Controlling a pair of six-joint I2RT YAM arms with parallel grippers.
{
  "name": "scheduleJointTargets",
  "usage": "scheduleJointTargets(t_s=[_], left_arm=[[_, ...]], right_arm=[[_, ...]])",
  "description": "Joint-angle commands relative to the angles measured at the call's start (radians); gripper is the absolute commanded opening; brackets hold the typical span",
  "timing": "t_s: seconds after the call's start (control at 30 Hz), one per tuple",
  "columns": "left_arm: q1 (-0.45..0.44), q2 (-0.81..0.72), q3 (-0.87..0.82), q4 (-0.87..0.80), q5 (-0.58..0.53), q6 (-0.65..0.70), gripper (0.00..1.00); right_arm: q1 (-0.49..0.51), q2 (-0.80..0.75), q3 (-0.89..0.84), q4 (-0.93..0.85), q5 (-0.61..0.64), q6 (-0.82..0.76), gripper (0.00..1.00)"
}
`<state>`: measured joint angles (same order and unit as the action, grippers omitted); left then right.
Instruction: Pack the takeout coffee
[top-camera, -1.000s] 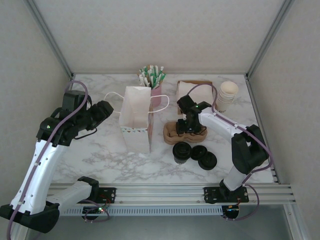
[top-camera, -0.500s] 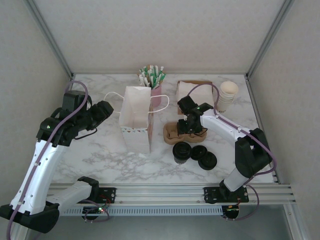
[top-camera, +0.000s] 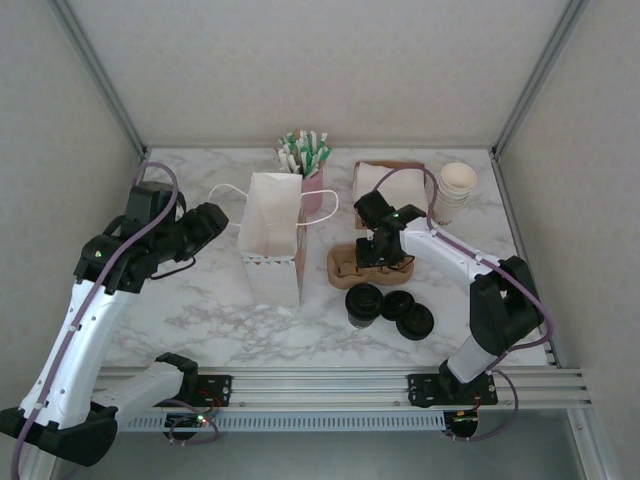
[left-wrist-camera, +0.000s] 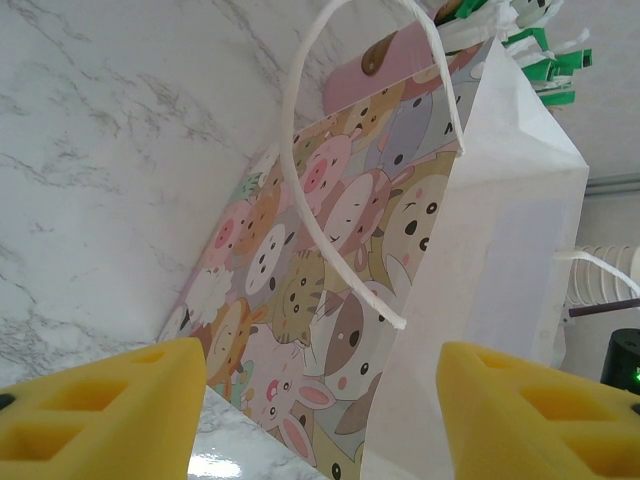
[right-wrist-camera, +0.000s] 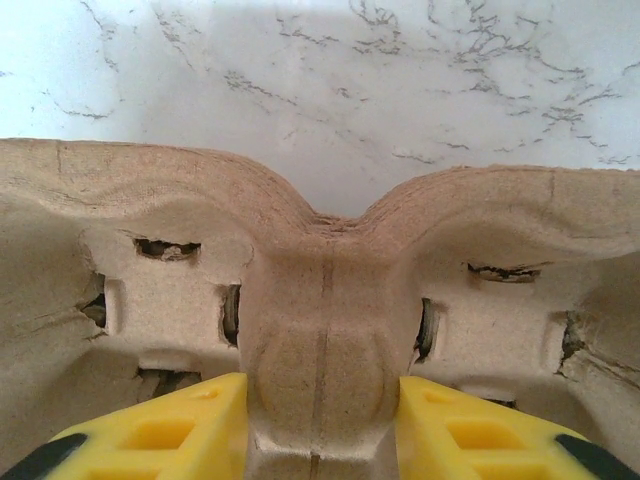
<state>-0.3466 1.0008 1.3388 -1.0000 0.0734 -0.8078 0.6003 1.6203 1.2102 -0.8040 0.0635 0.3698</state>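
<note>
Right pincer (right-wrist-camera: 322, 430) angled down, clamped on cup carrier (right-wrist-camera: 320, 300) ridge, left pincer (left-wrist-camera: 320, 400) apart, arm raised facing paper bag (left-wrist-camera: 500, 250)

2 arms, left arm (top-camera: 85, 310) and right arm (top-camera: 450, 250); white links, black joints; purple cables (top-camera: 160, 172); yellow foam finger pads (left-wrist-camera: 100, 400); green LEDs (top-camera: 97, 253).

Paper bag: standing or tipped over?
Standing. The paper bag is upright with its mouth open upward and its handles drooping to either side.
</note>
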Motion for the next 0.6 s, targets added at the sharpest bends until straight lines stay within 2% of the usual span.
scheduleJointTargets(t_s=[0.0, 0.17, 0.27, 0.4, 0.57], left_arm=[[-0.015, -0.006, -0.003, -0.005, -0.015, -0.007, 0.61], [-0.021, -0.012, -0.003, -0.008, -0.037, -0.009, 0.61], [-0.022, -0.013, -0.002, -0.008, -0.046, -0.008, 0.61], [-0.026, -0.011, -0.001, -0.006, -0.046, -0.009, 0.61], [-0.028, -0.004, -0.001, -0.002, -0.042, -0.007, 0.61]], right_arm=[[0.008, -0.02, 0.042, -0.03, 0.022, -0.011, 0.4], [-0.002, -0.085, 0.015, 0.011, -0.035, 0.039, 0.42], [-0.003, -0.051, 0.023, -0.024, -0.028, 0.04, 0.4], [-0.003, -0.05, 0.002, -0.033, 0.013, 0.019, 0.49], [-0.001, -0.003, 0.003, -0.036, 0.028, 0.004, 0.54]])
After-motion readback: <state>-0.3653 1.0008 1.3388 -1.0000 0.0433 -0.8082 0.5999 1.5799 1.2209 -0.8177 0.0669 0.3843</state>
